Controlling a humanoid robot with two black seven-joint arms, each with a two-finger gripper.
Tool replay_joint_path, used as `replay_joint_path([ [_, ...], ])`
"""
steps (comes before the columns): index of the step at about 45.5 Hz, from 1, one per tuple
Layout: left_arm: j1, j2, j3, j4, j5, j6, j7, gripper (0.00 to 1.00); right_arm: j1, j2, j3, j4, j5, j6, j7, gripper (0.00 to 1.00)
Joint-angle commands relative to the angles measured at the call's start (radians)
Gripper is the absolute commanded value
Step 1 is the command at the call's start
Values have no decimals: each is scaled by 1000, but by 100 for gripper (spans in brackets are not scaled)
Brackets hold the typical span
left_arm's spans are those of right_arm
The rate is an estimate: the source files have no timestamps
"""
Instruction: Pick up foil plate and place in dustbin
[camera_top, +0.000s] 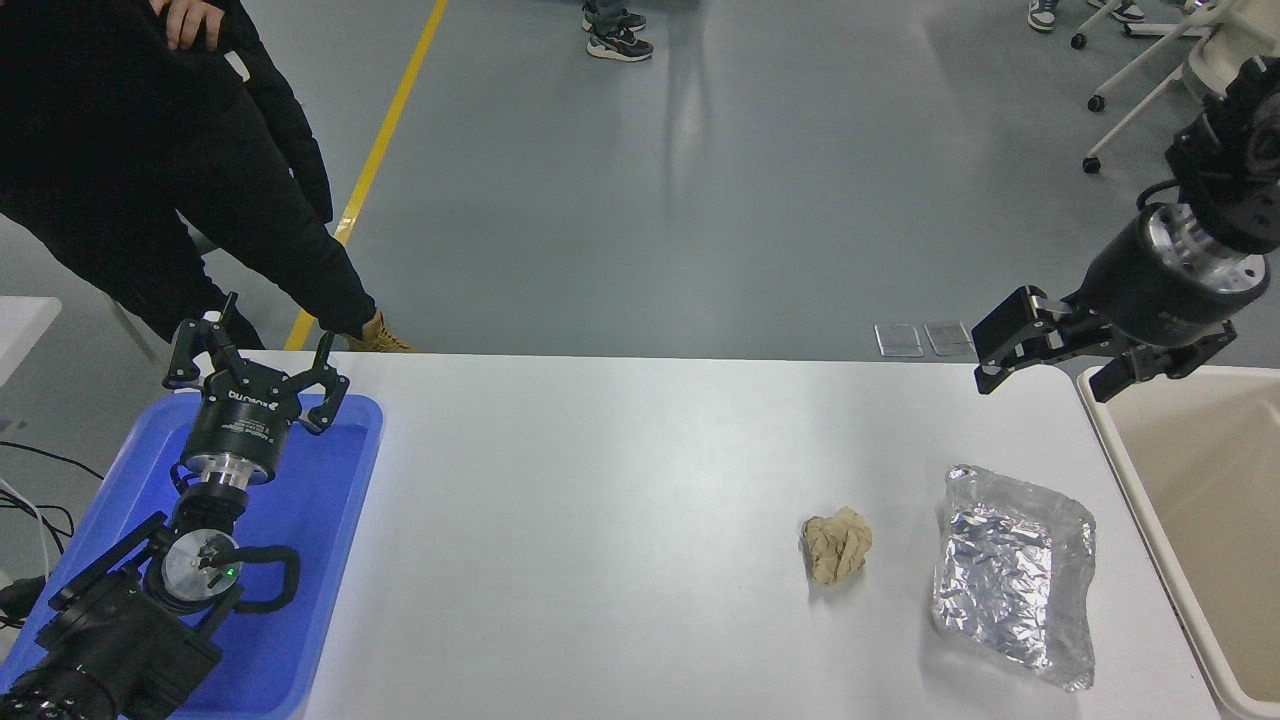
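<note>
Foil plate (1015, 575) lies untouched on the desk (620, 520), below and nearer me than my right claw (1055, 372), which hangs released and empty at the dustbin (1180, 560) corner. I judge this the approach step: next, descend onto the plate's rim and clench. Left claw (255, 365) parked, released, over the blue tray (330, 560).

Floor (760, 180): grey, smooth, with soft pale reflections of overhead light.
Floor marking (375, 160): yellow line, running diagonally from the top edge toward the bench.
Bench (600, 520): white, matte top, rounded far corners.
Furniture: white chair base on castors (1120, 75), upper right.
Floor items: two small clear plates (925, 338) just beyond the bench's far edge.
</note>
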Motion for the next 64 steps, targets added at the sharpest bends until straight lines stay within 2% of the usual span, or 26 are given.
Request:
replay_joint_path([
  [1, 0, 0, 0, 0, -1, 0, 0, 100, -4, -1, 2, 1, 0, 0, 0, 100],
  [37, 0, -1, 0, -1, 0, 2, 0, 100, -24, -21, -7, -18, -4, 0, 0, 100],
  [64, 0, 0, 0, 0, 0, 0, 0, 100, -44, -116, -9, -68, 12, 0, 2, 100],
])
